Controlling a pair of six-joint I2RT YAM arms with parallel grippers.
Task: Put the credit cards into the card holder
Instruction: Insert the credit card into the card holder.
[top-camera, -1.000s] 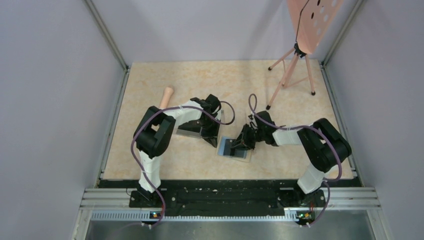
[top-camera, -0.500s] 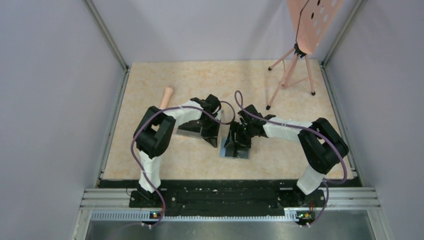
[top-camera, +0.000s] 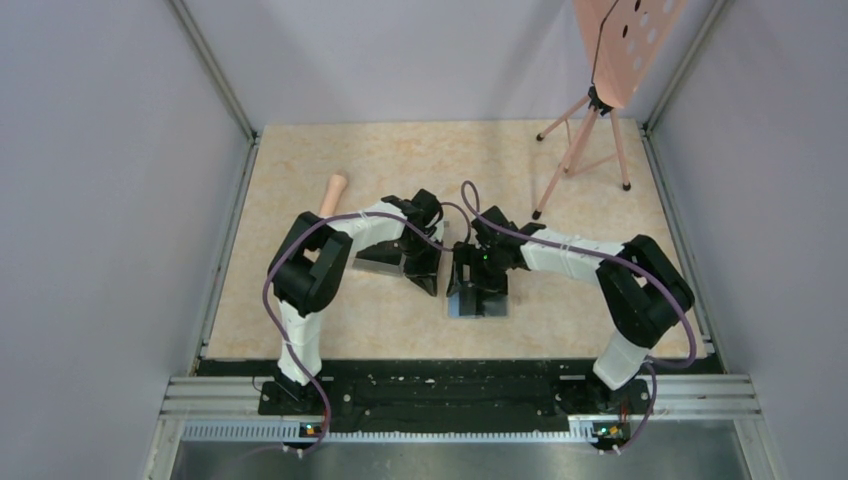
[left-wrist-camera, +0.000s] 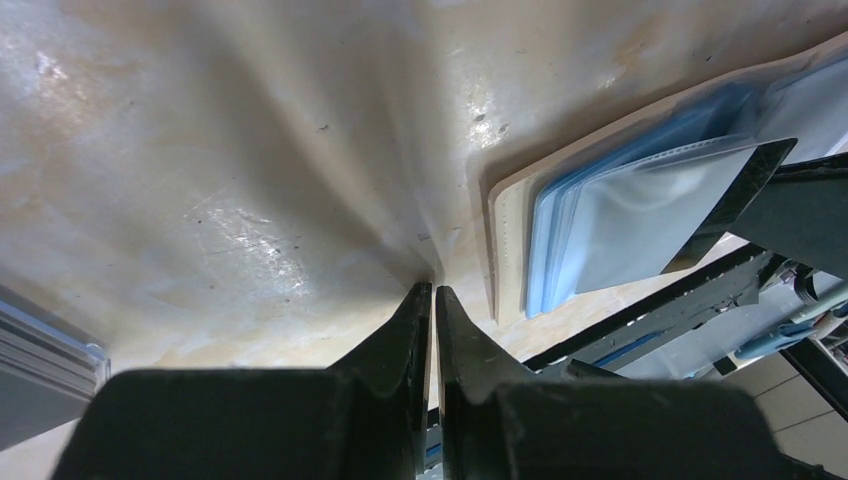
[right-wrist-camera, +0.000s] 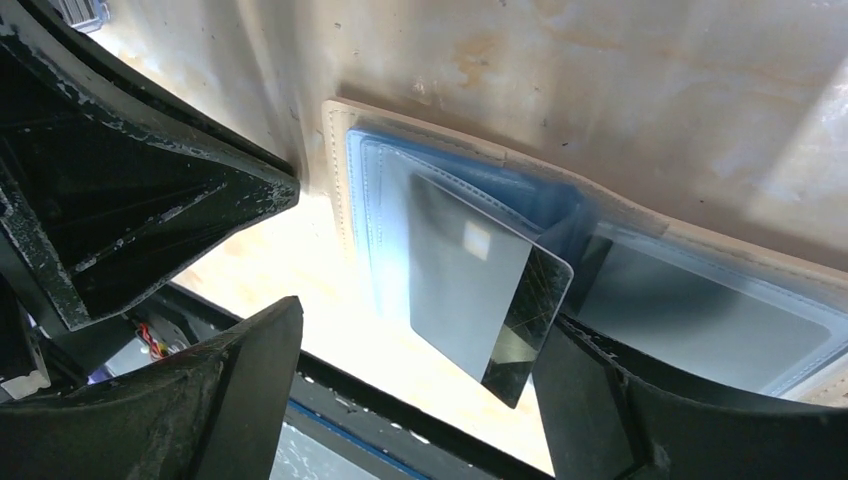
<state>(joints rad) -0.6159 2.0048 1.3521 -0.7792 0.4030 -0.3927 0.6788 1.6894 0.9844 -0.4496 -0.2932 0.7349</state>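
Credit card (right-wrist-camera: 470, 290) half inside card holder (right-wrist-camera: 335, 170) sleeve, free end toward right gripper (right-wrist-camera: 410, 350), wide empty jaws flanking it. Left gripper (left-wrist-camera: 433, 300) pinched shut beside holder.

- The table (top-camera: 400, 150) in front of me is a pale beige top with a marbled pattern, walled in on three sides. My two arms are bolted at its near edge.
- A short peach-coloured cylinder (top-camera: 334, 192) lies on the left part, tilted, well apart from the rest.
- A pink tripod (top-camera: 580, 150) stands with its feet on the far right part.
- A clear box (top-camera: 372, 262) rests flat near the middle, partly under my left arm.
- The card holder (top-camera: 478, 303) lies open and flat just right of the box, its tan rim (right-wrist-camera: 335, 140) on the tabletop and its grey-blue inside facing up.
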